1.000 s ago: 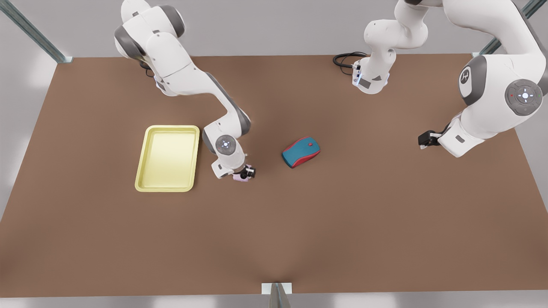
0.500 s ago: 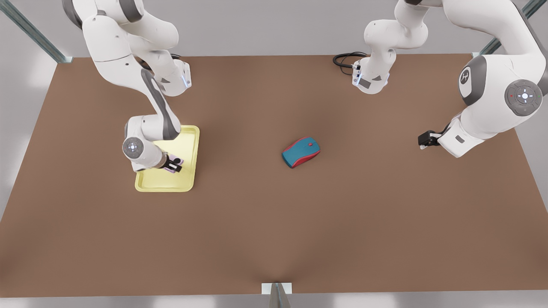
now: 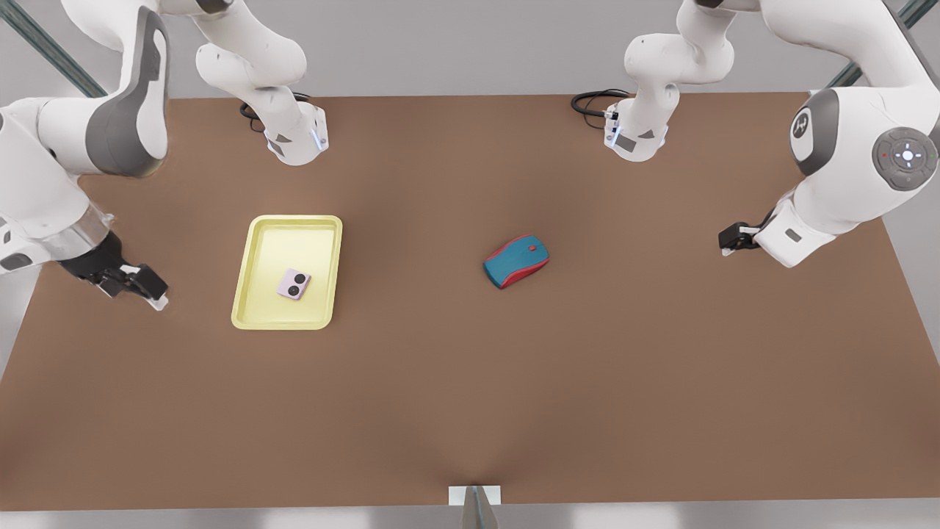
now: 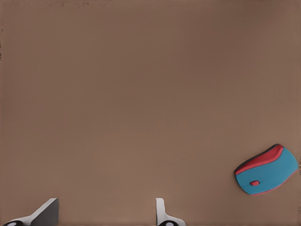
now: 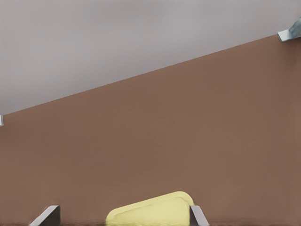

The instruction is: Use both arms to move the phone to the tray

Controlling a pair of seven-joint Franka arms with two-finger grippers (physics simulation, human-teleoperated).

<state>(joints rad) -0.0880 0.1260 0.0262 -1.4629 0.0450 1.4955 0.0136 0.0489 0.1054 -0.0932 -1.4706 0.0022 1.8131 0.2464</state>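
Note:
The pale pink phone (image 3: 294, 283) lies flat inside the yellow tray (image 3: 246, 272), camera circles up, with nothing touching it. My right gripper (image 3: 147, 290) hangs open near the table edge at the front view's left, well away from the tray. In the right wrist view, one end of the tray (image 5: 150, 212) shows between the spread fingers (image 5: 49, 214). My left gripper (image 3: 727, 241) waits open at the front view's right, far from the tray. Its fingers (image 4: 162, 214) stand wide apart over bare table.
A teal-and-red mouse (image 3: 516, 261) sits mid-table, also seen in the left wrist view (image 4: 266, 169). Both arm bases (image 3: 294, 139) (image 3: 635, 136) stand at the back edge, with a black cable (image 3: 591, 103) beside each. The brown table stretches wide toward the front.
My right gripper carried the phone over the tray, let it go there, then pulled away to the front view's left. The left arm barely moved.

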